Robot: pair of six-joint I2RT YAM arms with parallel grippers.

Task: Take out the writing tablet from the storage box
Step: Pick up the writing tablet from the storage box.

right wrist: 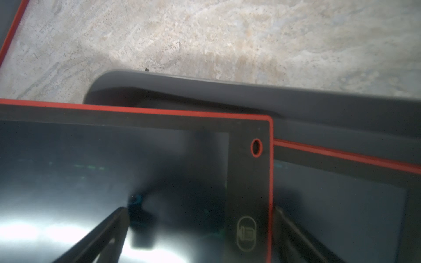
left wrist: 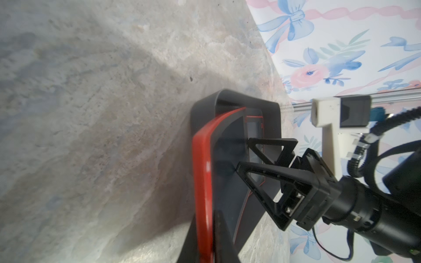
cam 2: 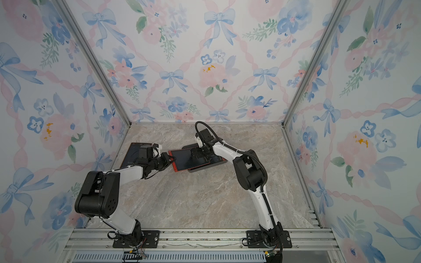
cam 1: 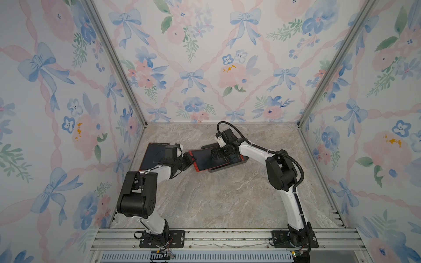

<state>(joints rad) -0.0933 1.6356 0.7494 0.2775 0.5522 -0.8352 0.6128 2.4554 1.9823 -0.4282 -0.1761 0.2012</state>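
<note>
My left gripper [cam 1: 191, 158] is clamped on the writing tablet [cam 1: 202, 162], which sticks partly out of the storage box [right wrist: 227, 93]. The right gripper [left wrist: 245, 153] hangs open above. Pulling it clear remains, and another tablet [right wrist: 341, 193] lies beneath.

Both top views high above the near edge, facing down across the whole table [cam 1: 216, 200], left wrist view near the storage box [left wrist: 272, 123], right wrist view closer over the same box.
</note>
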